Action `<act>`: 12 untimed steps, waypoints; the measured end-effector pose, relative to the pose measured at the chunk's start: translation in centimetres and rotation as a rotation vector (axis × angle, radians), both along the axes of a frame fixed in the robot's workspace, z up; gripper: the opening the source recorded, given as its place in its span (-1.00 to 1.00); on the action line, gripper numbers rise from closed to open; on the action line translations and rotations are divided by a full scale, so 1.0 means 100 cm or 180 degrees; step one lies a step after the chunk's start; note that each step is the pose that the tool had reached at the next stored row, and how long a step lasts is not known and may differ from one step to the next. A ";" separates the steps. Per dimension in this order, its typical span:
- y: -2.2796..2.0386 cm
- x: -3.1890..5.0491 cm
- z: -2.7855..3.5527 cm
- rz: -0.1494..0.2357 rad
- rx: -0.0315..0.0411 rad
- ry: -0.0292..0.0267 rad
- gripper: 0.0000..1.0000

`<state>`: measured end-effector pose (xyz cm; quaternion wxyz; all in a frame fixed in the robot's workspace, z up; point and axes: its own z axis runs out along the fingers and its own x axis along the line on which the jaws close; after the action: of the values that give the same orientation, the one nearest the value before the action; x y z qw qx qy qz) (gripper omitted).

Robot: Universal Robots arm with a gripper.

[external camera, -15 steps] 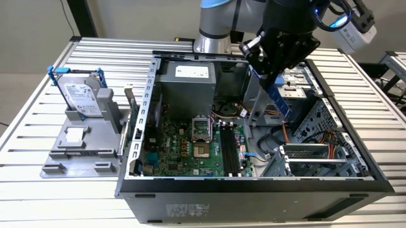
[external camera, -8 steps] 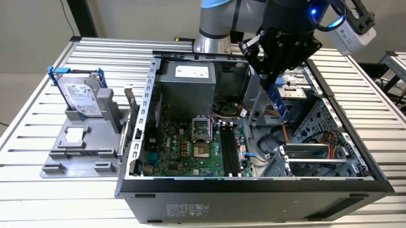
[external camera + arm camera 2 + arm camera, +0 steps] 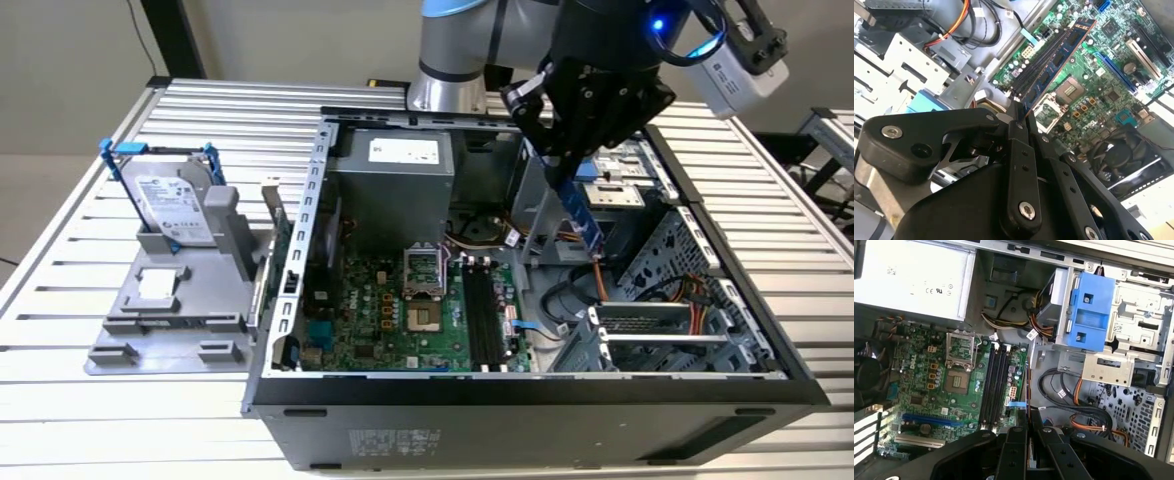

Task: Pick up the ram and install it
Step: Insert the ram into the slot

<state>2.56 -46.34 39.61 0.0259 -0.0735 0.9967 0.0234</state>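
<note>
The ram is a thin blue circuit-board stick that hangs on end from my gripper, above the inside of the open computer case. My gripper is shut on one end of the ram, whose dark chips face the second wrist view. In the first wrist view the ram appears edge-on between the fingertips. The black motherboard slots lie lower down and towards the exterior view's left of the stick. The ram is held in the air, apart from the slots.
A grey power supply fills the case's back. The CPU socket sits beside the slots. A blue drive bracket and orange and black cables crowd the drive-bay side. A hard drive stands on a grey fixture outside the case.
</note>
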 end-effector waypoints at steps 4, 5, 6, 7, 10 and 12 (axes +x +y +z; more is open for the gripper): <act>0.0000 0.0000 -0.0005 -0.0010 0.0000 0.0032 -1.00; 0.0000 0.0000 -0.0007 -0.0023 0.0001 0.0032 -1.00; 0.0000 0.0000 -0.0011 -0.0043 0.0001 0.0032 -1.00; 0.0000 0.0001 -0.0014 -0.0073 0.0001 0.0032 -1.00; -0.0001 0.0001 -0.0022 -0.0152 0.0001 0.0033 -1.00; 0.0000 0.0001 -0.0029 -0.0169 0.0001 0.0033 -1.00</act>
<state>2.56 -46.35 39.32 0.0214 -0.0468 0.9984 0.0233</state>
